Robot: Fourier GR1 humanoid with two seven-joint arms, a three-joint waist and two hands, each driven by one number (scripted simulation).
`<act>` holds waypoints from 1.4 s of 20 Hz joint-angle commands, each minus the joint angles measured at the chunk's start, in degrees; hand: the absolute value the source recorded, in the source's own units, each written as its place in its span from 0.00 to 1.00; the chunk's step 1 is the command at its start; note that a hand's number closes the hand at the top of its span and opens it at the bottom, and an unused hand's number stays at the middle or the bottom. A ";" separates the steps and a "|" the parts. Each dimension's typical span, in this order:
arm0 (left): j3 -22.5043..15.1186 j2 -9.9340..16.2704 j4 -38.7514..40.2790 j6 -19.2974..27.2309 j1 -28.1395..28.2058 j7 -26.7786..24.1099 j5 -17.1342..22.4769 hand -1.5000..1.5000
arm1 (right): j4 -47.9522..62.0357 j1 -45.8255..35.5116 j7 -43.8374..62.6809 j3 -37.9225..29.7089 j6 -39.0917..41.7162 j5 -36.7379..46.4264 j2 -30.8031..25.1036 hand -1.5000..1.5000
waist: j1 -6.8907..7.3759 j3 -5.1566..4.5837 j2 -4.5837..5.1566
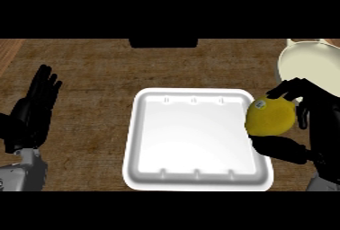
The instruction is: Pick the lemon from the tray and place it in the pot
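My right hand (319,130) is curled round the yellow lemon (271,117), fingers over its top and thumb beneath it. The lemon hangs just past the right rim of the white tray (192,139), which has nothing lying in it. At the upper right, partly cut off by the view's edge, sits the cream-coloured pot (310,63), just beyond the lemon and my right hand. My left hand (34,108) rests open at the left edge, fingers up, well away from the tray.
The brown wooden counter (93,67) runs all round the tray. A dark object (163,43) sits at the counter's far edge, top centre.
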 commanded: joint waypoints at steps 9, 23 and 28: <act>-0.79 -1.29 3.40 0.36 -2.52 -1.45 -2.04 0.50 | 10.25 -3.03 -8.63 -22.90 -4.61 -13.31 -7.84 1.00 | 0.51 0.04 0.26; -0.69 -1.48 1.16 0.00 -2.69 0.11 -1.49 0.50 | 42.62 -9.50 -24.68 -29.38 -17.53 -3.41 -24.82 1.00 | 1.95 0.07 1.00; -0.87 -2.35 3.79 -0.24 -2.67 -3.37 -2.16 0.50 | 62.02 -16.32 -29.41 -29.50 -26.45 -0.60 -26.58 1.00 | 1.84 0.06 0.71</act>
